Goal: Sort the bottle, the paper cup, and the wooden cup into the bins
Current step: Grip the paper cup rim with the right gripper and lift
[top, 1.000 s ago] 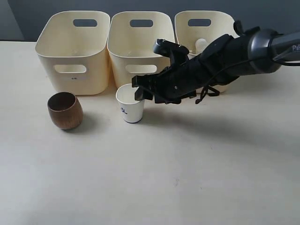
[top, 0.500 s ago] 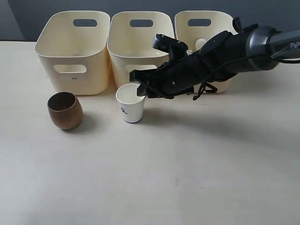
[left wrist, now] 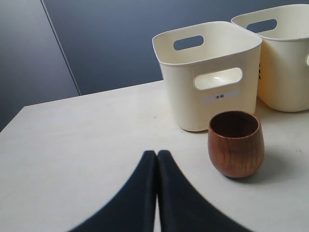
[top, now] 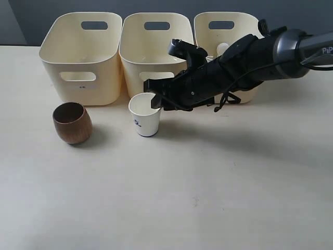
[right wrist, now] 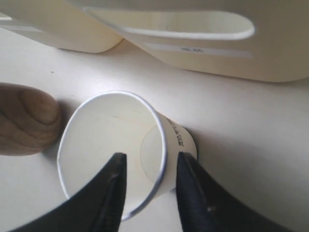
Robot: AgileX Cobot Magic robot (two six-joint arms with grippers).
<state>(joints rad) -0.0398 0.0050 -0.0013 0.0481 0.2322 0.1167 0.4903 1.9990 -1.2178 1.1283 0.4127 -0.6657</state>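
The white paper cup (top: 145, 115) stands upright in front of the middle bin (top: 156, 49). My right gripper (top: 152, 95) reaches across to it and is open. In the right wrist view one finger hangs inside the paper cup (right wrist: 113, 145) and the other outside its wall, the right gripper (right wrist: 149, 162) straddling the rim without pinching it. The brown wooden cup (top: 72, 122) sits left of it, before the left bin (top: 80, 57). A white bottle cap (top: 222, 49) shows inside the right bin (top: 229, 23). My left gripper (left wrist: 157, 154) is shut and empty, short of the wooden cup (left wrist: 236, 143).
The three cream bins stand side by side along the back of the pale table (top: 197, 198). The right arm (top: 244, 65) lies across the fronts of the middle and right bins. In the left wrist view the labelled left bin (left wrist: 207, 72) stands behind the wooden cup.
The right gripper has risen slightly and shifted toward the bins, ending over the paper cup's rim; over the last half second it has barely moved. Both cups have stayed put.
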